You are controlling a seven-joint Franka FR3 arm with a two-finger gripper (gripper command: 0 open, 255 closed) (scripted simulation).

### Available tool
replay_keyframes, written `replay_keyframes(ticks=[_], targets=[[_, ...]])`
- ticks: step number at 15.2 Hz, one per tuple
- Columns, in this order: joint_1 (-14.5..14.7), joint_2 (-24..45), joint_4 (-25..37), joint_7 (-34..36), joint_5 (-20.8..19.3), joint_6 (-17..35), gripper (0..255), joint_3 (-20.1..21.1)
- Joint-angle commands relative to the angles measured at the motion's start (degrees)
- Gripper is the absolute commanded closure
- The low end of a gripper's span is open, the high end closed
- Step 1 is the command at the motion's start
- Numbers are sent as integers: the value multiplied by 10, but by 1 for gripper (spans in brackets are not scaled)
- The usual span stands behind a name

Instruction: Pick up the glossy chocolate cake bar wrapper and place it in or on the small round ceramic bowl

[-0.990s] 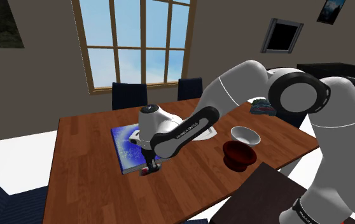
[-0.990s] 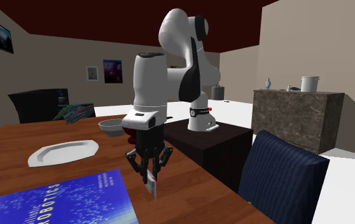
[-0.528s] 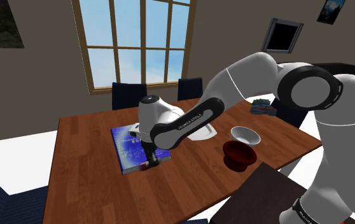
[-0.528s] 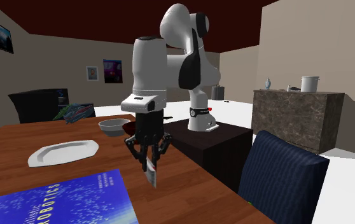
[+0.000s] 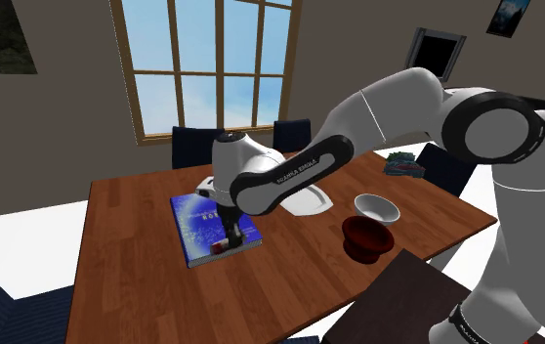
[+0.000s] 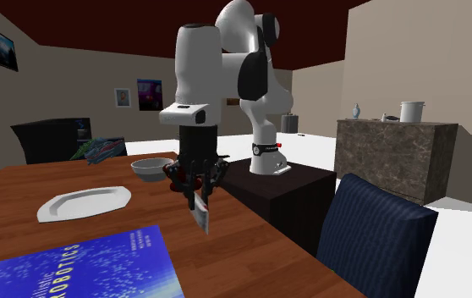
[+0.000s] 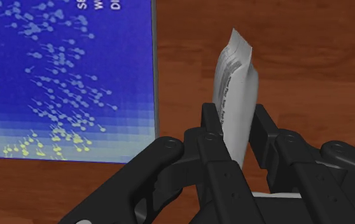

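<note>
My gripper (image 6: 197, 194) is shut on the cake bar wrapper (image 6: 202, 217), a thin silvery packet with fine print and a red edge. The packet hangs from the fingers above the brown wooden table (image 6: 243, 233). In the wrist view the wrapper (image 7: 236, 95) stands upright, clasped between the two black fingers (image 7: 212, 130). From the shoulder view the gripper (image 5: 230, 237) hovers at the near corner of a blue book (image 5: 207, 225). A small white bowl (image 5: 376, 206) and a dark red bowl (image 5: 366, 237) sit side by side toward that view's right, well apart from the gripper.
A white plate (image 6: 85, 202) lies between the book (image 6: 74, 267) and the white bowl (image 6: 151, 168). Dark blue chairs (image 5: 199, 147) stand at the table's far side, and another chair (image 6: 374, 237) by its near corner. The dark stand (image 6: 272, 190) borders the table.
The gripper has risen from just above the table with the wrapper still clasped, and the arm's wrist has swung upward. Bowls, plate and book have not moved.
</note>
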Motion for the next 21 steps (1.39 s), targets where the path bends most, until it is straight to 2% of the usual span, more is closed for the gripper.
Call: replay_keyframes(ticks=[1,12,21], targets=[[-1,-10,2,-2,3,-12,255,2],[-5,-52,24,-12,16,-74,255,9],[-73,-211,-199,-98,51,-2,255,-5]])
